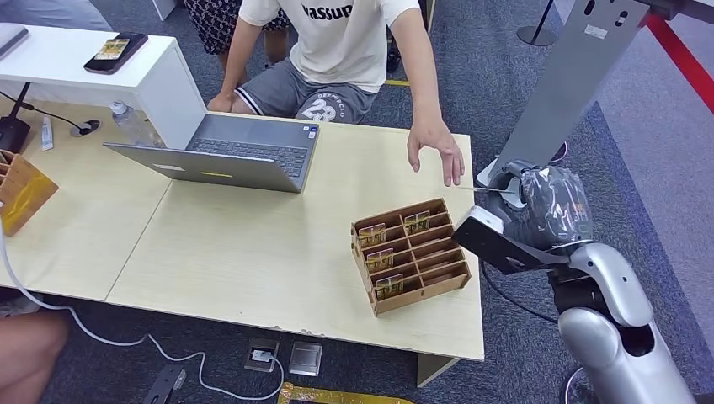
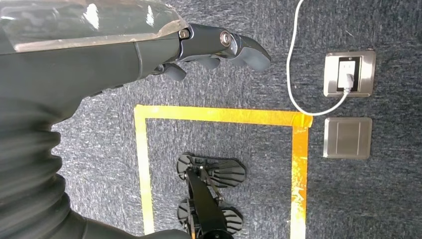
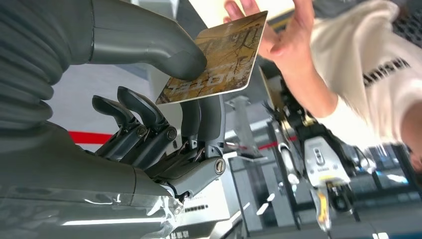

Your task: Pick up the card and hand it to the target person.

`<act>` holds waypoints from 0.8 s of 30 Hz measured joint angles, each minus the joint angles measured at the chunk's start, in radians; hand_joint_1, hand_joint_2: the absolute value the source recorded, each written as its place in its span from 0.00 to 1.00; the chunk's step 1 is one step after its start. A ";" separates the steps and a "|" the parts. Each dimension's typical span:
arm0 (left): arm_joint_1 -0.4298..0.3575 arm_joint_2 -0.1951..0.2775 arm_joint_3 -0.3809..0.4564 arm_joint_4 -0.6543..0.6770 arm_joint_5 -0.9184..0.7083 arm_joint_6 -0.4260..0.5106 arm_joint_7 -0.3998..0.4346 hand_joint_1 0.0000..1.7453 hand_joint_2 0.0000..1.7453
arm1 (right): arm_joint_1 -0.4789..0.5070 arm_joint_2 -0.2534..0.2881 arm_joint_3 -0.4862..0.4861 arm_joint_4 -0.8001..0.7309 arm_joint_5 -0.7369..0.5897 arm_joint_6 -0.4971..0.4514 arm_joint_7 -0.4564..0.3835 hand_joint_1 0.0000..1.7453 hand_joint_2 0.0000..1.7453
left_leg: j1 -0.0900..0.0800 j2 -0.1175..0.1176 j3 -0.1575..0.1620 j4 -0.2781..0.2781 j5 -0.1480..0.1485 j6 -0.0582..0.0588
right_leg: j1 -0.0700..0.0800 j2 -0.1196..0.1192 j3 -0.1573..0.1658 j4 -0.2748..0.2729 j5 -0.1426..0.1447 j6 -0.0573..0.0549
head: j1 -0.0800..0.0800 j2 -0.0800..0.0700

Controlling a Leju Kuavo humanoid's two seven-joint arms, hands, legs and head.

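Right hand [image 3: 164, 124]: pinches brown-and-gold printed hotel card [image 3: 216, 57], person's open hand [image 1: 436, 150] at 11 o'clock. Left hand [image 2: 149, 55]: hangs empty, fingers loosely extended.

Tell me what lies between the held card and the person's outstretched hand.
Nothing: in the head view a bare gap separates the card, pinched by the right robot hand, from the person's hand.

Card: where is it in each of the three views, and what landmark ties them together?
Head view: the card shows edge-on as a thin pale strip at the right hand, just under the person's hand.
Left wrist view: not in it.
Right wrist view: card at upper centre, pinched under the thumb.
Shared landmark: the person's hand, beside the card in head and right wrist views.
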 joint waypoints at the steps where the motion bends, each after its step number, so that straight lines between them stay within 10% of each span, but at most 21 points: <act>1: 0.000 0.000 0.000 0.000 0.000 0.000 0.000 0.00 1.00 | 0.001 -0.004 -0.004 -0.020 -0.012 0.001 -0.007 1.00 1.00 | 0.000 0.000 0.000 0.000 0.000 0.000 | 0.000 0.000 0.000 0.000 0.000 0.000 | 0.000 0.000; 11: -0.006 -0.004 -0.001 0.000 -0.020 -0.014 -0.005 0.00 1.00 | 0.010 0.039 -0.017 -0.033 0.011 -0.198 -0.239 1.00 1.00 | 0.000 0.000 0.000 0.000 0.000 0.000 | 0.000 0.000 0.001 0.000 0.000 0.000 | 0.000 0.000; 24: -0.023 -0.020 -0.014 0.000 -0.029 -0.008 0.000 0.00 1.00 | -0.067 0.201 0.011 0.377 -0.081 -0.516 -0.462 1.00 1.00 | 0.000 -0.001 -0.001 0.000 0.000 0.000 | 0.000 -0.001 0.000 0.001 0.000 0.000 | 0.000 0.000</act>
